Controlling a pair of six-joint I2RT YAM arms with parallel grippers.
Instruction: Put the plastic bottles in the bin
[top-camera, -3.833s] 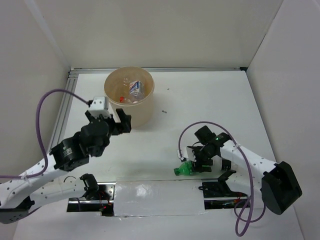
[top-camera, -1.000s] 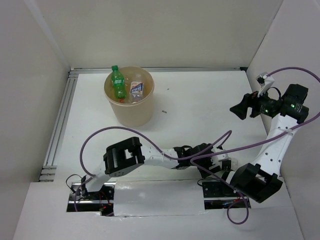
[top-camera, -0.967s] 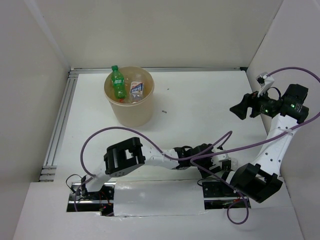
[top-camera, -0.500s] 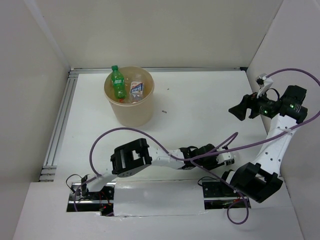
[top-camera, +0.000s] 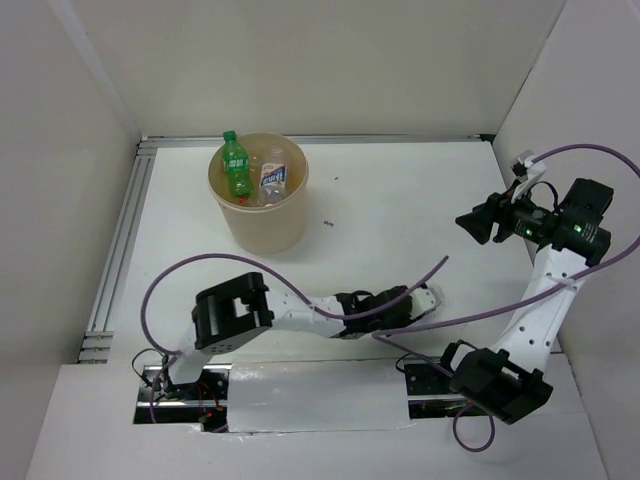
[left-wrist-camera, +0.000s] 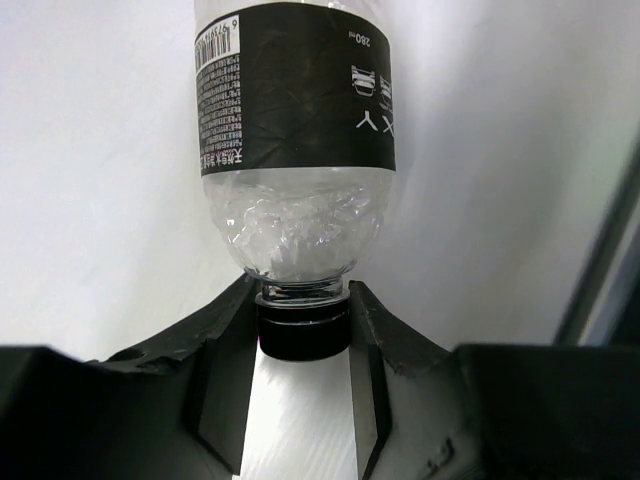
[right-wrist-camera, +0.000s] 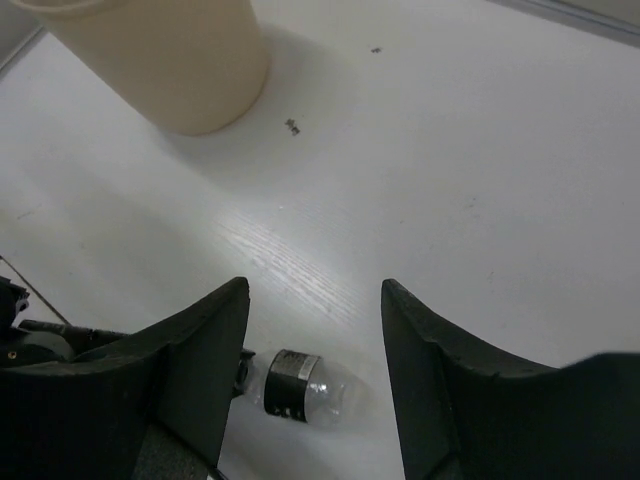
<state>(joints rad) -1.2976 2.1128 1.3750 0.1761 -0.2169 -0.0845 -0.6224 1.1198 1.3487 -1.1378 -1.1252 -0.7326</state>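
One bottle in snug left pincer

Left arm lies low, stretched out to the near right of the bin. Left gripper clamps the black cap of a bottle. Right arm rises far right of the bin. Right gripper has its jaws apart and holds nothing.

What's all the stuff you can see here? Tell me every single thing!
bin: one, tan, far left of the table
green bottle: one, green, upright in the bin
red-labelled bottle: one, clear, in the bin beside the green one
black-capped bottle: one, clear with black label, near the front edge
table: one, white
cables: two, purple, along the arms
left gripper: one, black, shut on the black cap
right gripper: one, black, open, empty, raised at right
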